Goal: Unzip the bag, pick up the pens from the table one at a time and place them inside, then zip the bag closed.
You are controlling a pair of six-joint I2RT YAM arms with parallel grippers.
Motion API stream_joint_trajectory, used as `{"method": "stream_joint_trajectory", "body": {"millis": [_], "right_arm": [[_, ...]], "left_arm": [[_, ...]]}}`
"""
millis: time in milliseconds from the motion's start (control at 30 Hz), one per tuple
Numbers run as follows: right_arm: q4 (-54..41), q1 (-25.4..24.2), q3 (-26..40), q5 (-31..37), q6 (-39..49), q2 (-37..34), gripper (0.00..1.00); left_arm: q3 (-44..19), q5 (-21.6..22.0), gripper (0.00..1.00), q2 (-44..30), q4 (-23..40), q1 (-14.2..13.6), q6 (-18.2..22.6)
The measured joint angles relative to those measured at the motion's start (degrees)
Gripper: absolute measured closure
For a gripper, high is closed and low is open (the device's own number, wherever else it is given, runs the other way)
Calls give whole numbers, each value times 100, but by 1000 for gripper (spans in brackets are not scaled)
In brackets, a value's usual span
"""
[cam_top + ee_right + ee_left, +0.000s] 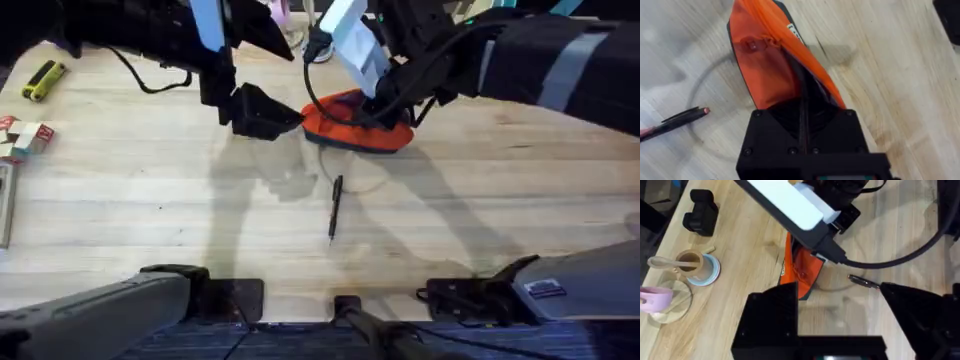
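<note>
Pincers are met in order from left to right. The left pincer [268, 113] is held well above the counter [150, 190], just beside the left end of the bag [345, 128]; in the left wrist view its black fingers [771, 316] are spread apart, with nothing gripped between them. Further right, the right pincer [804, 116] is pressed together on the bag's upper edge along the zipper line (the fabric is seen bunched into its closed tips in the right wrist view). The bag lies at the far middle of the counter, under the right arm. The pen [335, 208] is left on the bare wood nearer the arm bases, apart from the bag, so by judgement the unzipping step is in hand and no pen has yet been placed.

A likely fault: the soft pouch may be dragged along the wood instead of being opened, since its left end is not seen to be held. The small pull tab [751, 45] could also be missed, or fabric caught in the zipper.

At the far left edge, a yellow-and-black tool [44, 79] and small blocks [22, 136] are set well clear. A cup with a wooden spoon [695, 266] stands beyond the bag. The right arm's cable [890, 260] is looped near the bag and could snag.
</note>
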State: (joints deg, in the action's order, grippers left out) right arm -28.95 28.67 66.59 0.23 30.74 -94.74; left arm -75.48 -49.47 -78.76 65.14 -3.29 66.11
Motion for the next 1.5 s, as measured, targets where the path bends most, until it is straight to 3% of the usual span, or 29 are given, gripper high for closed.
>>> {"method": "stream_joint_trajectory", "body": {"millis": [667, 700, 867, 900, 1133, 1333, 1500], "right_arm": [[18, -149, 0, 302, 22, 0, 968], [5, -149, 0, 305, 25, 0, 873], [-224, -149, 0, 211, 63, 0, 147], [-269, -149, 0, 157, 92, 0, 43], [-570, -175, 7, -183, 188, 0, 5], [-817, -173, 7, -307, 210, 335, 5], [-1043, -188, 7, -334, -68, 1073, 5]], "left_arm": [[0, 0, 8, 0, 0, 0, 0], [0, 0, 8, 0, -2, 0, 0], [0, 0, 8, 0, 0, 0, 0], [0, 2, 8, 0, 0, 0, 0], [0, 0, 7, 0, 2, 0, 0], [0, -44, 7, 0, 517, -5, -26], [0, -34, 6, 0, 495, -216, -547]]}}
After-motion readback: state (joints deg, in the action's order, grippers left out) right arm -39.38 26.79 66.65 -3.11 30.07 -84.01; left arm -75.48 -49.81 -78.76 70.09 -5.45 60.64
